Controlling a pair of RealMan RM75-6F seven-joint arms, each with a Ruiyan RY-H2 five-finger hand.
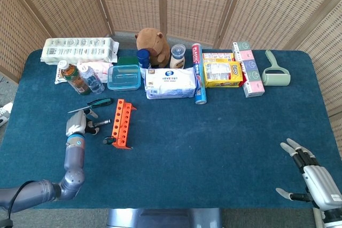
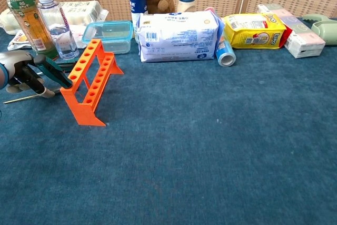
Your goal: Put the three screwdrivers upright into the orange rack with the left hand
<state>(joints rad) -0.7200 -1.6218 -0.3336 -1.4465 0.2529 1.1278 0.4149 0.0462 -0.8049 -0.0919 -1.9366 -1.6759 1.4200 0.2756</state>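
Beside the orange rack point(image 1: 122, 124), a screwdriver point(image 1: 101, 123) is touched by the left hand point(image 1: 79, 125); whether its fingers point(image 2: 32, 80) are clamped cannot be told

My left robot hand point(image 1: 78, 125): pale grey shell, dark finger parts, blue band at wrist, smooth grey-blue arm behind. My right robot hand point(image 1: 315, 174): light grey casing, pale fingers with dark segments.

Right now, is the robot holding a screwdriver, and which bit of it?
It cannot be told for sure. The left hand is down on the middle screwdriver, fingers around its handle beside the orange rack, but it hasn't lifted. The right hand holds nothing.
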